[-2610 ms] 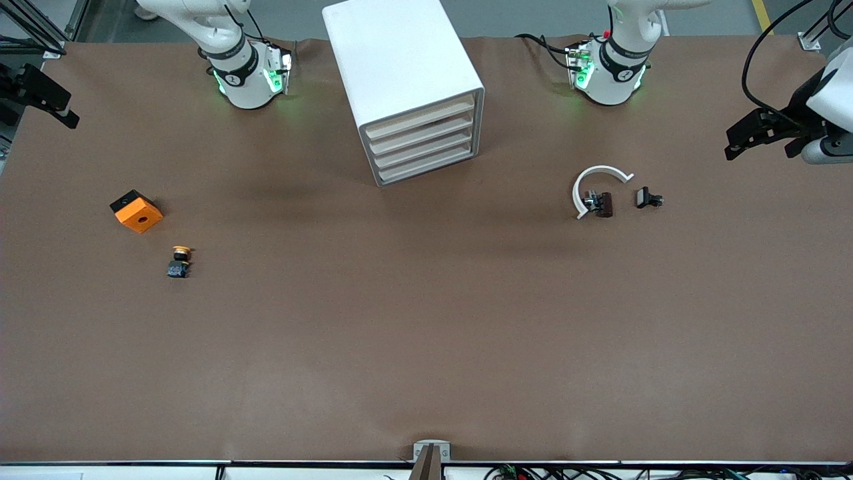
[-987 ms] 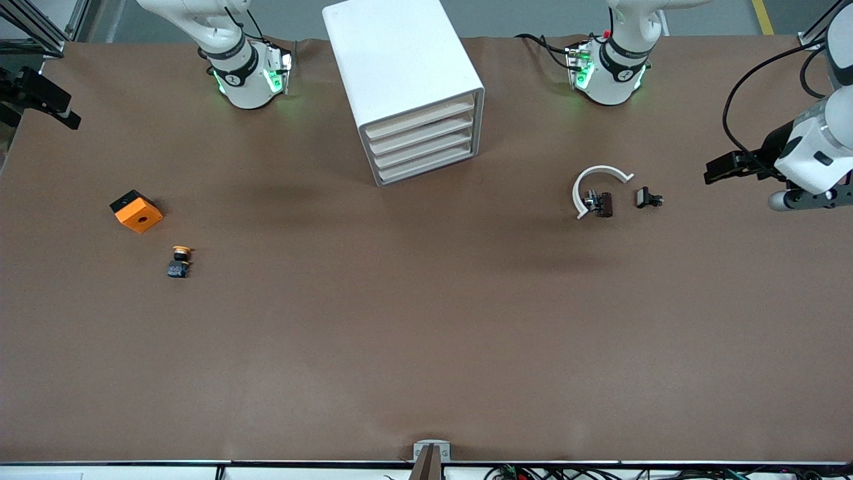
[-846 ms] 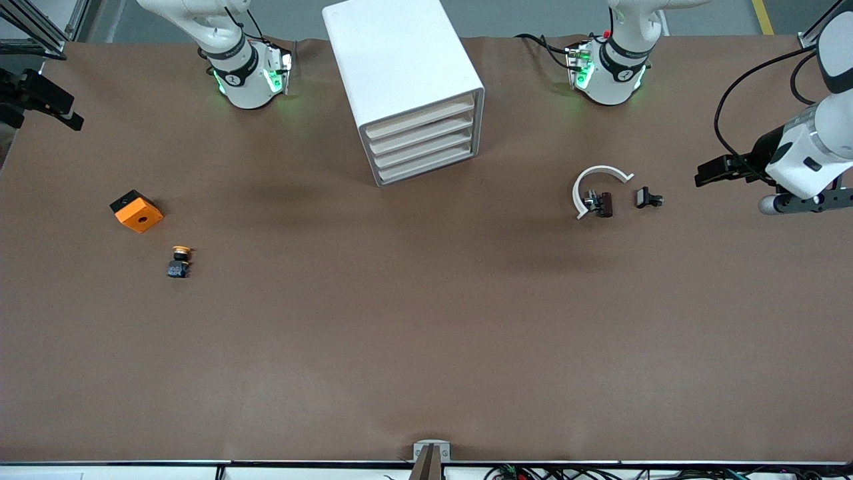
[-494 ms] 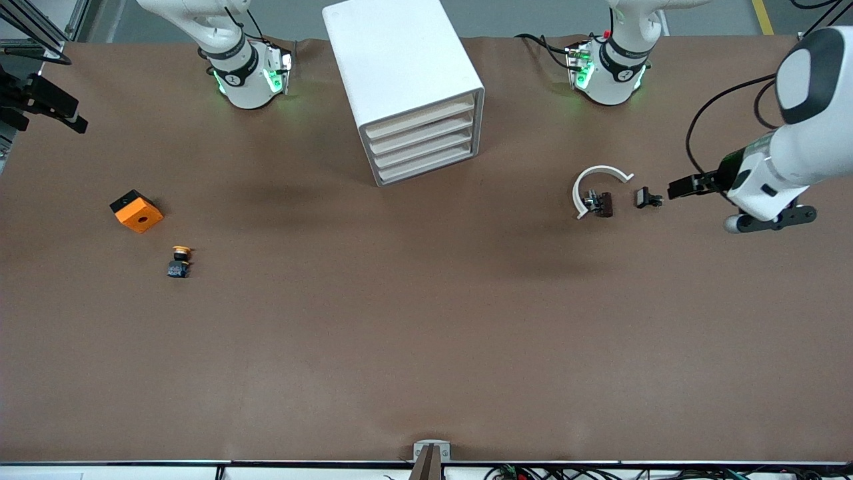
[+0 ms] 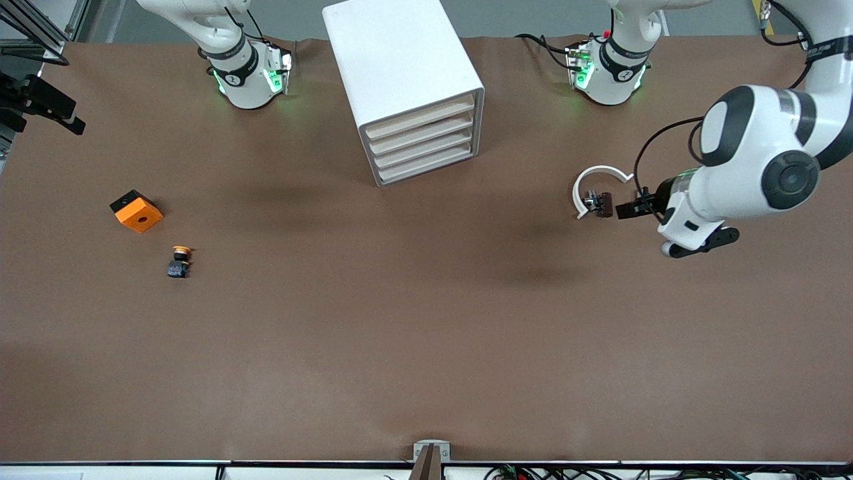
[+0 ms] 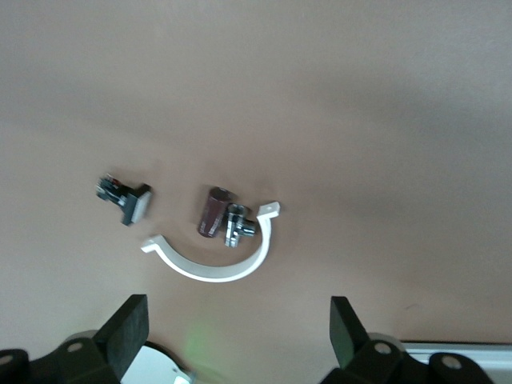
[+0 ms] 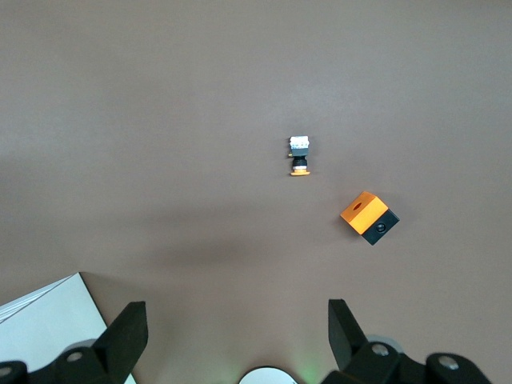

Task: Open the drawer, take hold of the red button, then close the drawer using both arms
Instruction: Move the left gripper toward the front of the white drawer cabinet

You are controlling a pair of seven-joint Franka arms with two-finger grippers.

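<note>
The white drawer cabinet (image 5: 403,73) stands between the two arm bases, and its several drawers (image 5: 422,143) are all shut. The red-capped button is out of view. My left gripper (image 5: 630,209) is open and empty, high over the table beside a white curved piece (image 5: 595,179). In the left wrist view its fingers (image 6: 128,330) stand wide apart around bare table, left gripper (image 6: 237,336). My right gripper (image 5: 63,119) waits open and empty at the table edge at the right arm's end, right gripper (image 7: 236,336).
A yellow-orange-capped button (image 5: 178,261) and an orange box with a hole (image 5: 136,211) lie toward the right arm's end; both show in the right wrist view, button (image 7: 300,156), box (image 7: 370,217). A brown cylinder (image 6: 213,212) and a small black part (image 6: 126,199) lie by the curved piece (image 6: 216,268).
My left arm has swung in from the table's end and down toward the curved piece, now covering the small black part in the front view. The right gripper has barely shifted.
</note>
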